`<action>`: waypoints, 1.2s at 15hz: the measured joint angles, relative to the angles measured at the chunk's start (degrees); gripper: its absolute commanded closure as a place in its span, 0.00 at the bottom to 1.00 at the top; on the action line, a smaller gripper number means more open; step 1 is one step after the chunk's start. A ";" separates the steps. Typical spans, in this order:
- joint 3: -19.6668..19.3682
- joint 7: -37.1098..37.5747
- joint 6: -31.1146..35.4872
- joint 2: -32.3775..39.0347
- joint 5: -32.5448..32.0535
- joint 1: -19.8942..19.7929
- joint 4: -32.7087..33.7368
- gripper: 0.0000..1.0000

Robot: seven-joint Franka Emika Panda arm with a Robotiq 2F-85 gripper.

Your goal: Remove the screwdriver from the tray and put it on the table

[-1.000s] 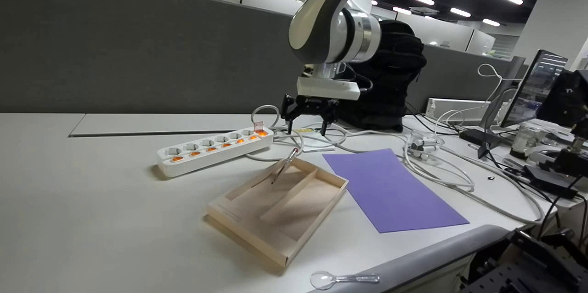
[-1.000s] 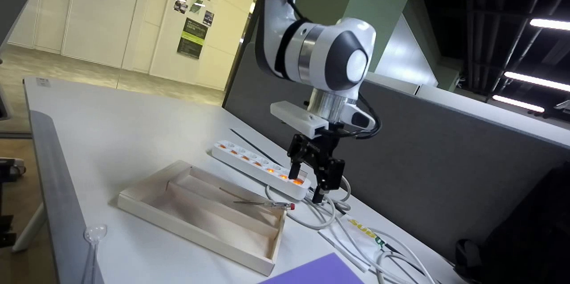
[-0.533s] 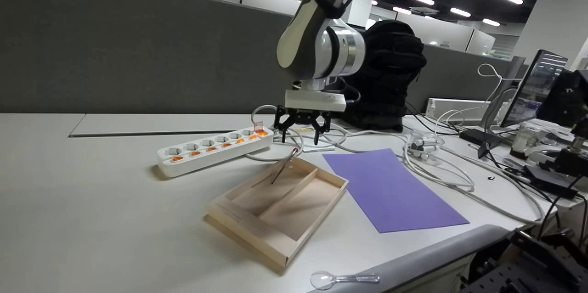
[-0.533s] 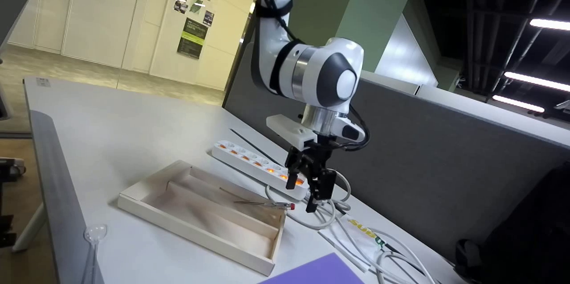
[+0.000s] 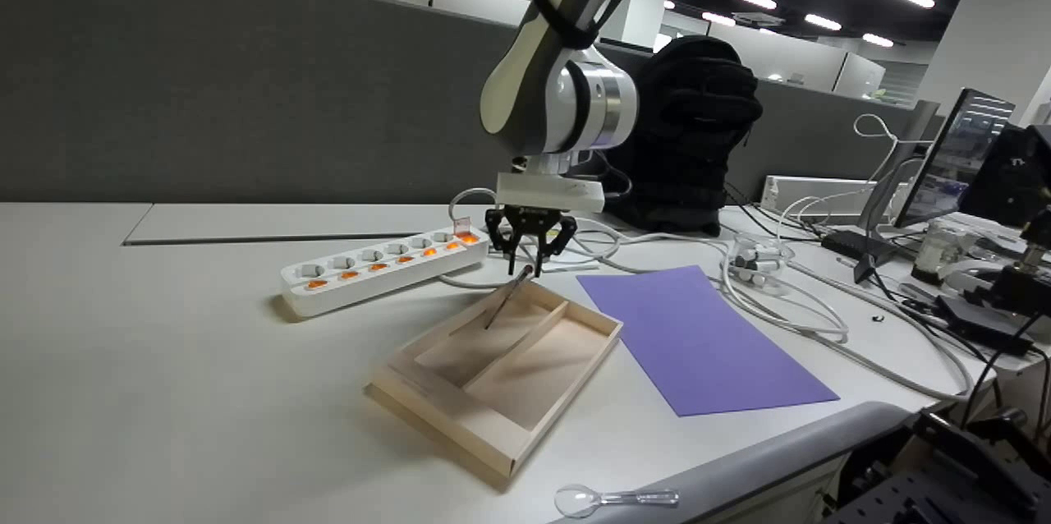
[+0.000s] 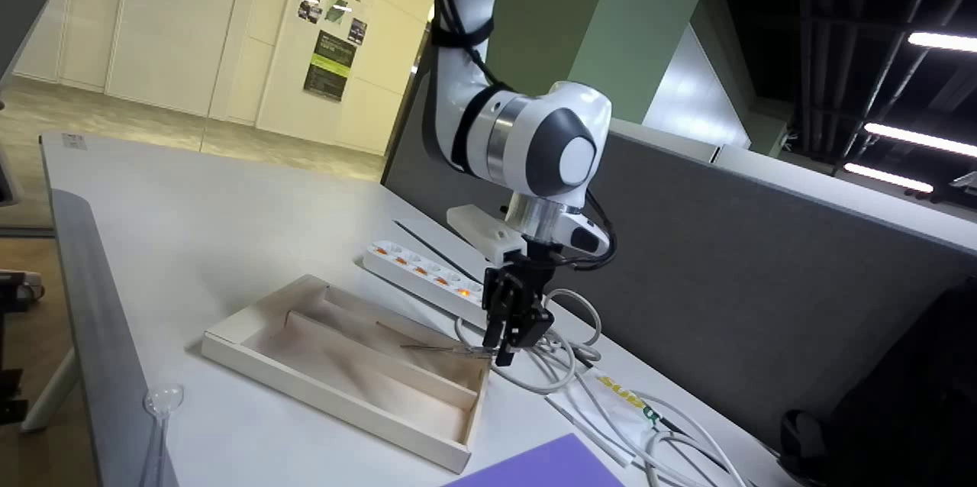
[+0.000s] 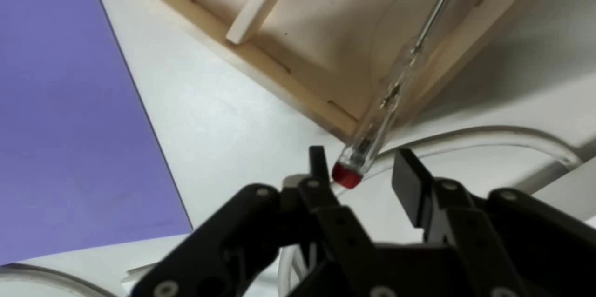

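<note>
White worktop (image 5: 205, 393) under end effector (image 7: 359, 159). Jaws parted; red cap of screwdriver (image 7: 391, 94) showing between them, handle over the rim of tray (image 5: 460, 409) just below, shaft inside. Power strip (image 5: 386, 284) to one side, purple mat (image 5: 706, 343) opposite; clear spoon (image 5: 632, 498) well apart.

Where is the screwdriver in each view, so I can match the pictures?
In an exterior view: screwdriver just below centre.
In an exterior view: screwdriver below and slightly left of centre.
In the wrist view: screwdriver right of centre, its red end framed by the open claw.
Landmark in all three: the tray.
</note>
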 measured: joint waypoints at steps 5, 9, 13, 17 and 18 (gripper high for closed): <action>-0.09 0.48 0.36 0.38 1.70 0.91 0.57 0.94; -4.03 3.59 2.58 -1.06 1.76 1.87 0.44 0.94; -10.14 5.68 2.91 -5.07 0.66 3.10 -1.67 0.94; -15.20 8.99 2.86 -9.92 -0.50 3.04 -6.68 0.94; -15.95 9.82 2.79 -10.88 -0.51 2.67 -8.11 0.94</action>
